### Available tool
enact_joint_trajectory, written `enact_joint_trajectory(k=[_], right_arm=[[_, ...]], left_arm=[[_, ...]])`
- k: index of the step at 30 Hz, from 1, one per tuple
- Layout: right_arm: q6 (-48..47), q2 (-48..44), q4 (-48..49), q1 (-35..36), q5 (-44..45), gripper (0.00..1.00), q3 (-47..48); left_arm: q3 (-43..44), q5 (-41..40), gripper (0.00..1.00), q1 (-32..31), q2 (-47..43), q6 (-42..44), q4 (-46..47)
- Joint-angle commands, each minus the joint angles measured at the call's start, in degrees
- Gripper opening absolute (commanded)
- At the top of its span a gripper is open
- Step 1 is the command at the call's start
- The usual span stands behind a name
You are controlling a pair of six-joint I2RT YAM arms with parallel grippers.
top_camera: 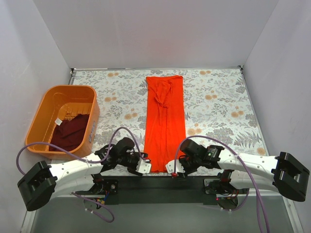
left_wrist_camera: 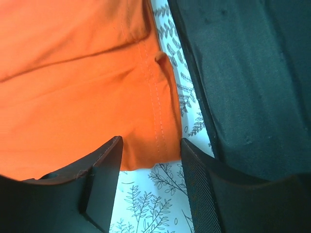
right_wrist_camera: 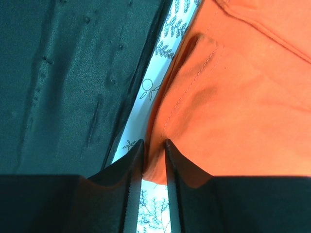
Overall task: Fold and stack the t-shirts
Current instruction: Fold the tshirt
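Note:
The orange-red t-shirt (top_camera: 165,121) lies as a long narrow strip down the middle of the table, its hem toward me. Its near-left corner (left_wrist_camera: 146,126) sits flat between the tips of my left gripper (left_wrist_camera: 150,145) (top_camera: 145,167), whose fingers stand well apart on either side of it. My right gripper (right_wrist_camera: 154,145) (top_camera: 172,170) is at the near-right hem corner, fingers drawn close with a fold of orange cloth (right_wrist_camera: 228,97) pinched between them. The maroon t-shirt (top_camera: 70,132) lies crumpled in the basket.
The orange plastic basket (top_camera: 58,90) stands at the left of the floral tablecloth (top_camera: 218,102). A black mat (top_camera: 155,187) runs along the near edge beside both grippers. White walls close the table on three sides.

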Motion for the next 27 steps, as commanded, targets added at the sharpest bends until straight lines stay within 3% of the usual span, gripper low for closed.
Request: enact_joint_trajectory(k=[1, 16, 19, 20, 24, 27], right_arm=[[-0.6, 1.2, -0.6, 0.4, 2.1, 0.28, -2.1], [-0.5, 2.3, -0.6, 0.4, 2.3, 0.15, -2.1], [-0.4, 2.5, -0.5, 0.4, 2.4, 0.09, -2.1], [-0.3, 2.5, -0.4, 0.4, 2.4, 0.06, -2.0], [0.5, 1.0, -1.9, 0.8, 2.2, 0.01, -0.6], [1.4, -2.8, -4.3, 3.7, 1.0, 0.01, 1.4]], left_arm=[[0.2, 1.9, 0.49, -1.0, -4.6, 1.7, -2.1], [-1.0, 0.1, 0.46, -1.7, 2.9, 4.9, -2.0], [-1.1, -1.1, 0.38, -1.7, 5.5, 4.8, -1.5], [-0.8, -1.3, 0.26, -1.7, 6.1, 4.6, -1.5], [2.1, 0.0, 0.05, -1.7, 5.2, 3.9, -3.7], [3.4, 3.1, 0.0, -3.0, 0.5, 3.2, -6.8]])
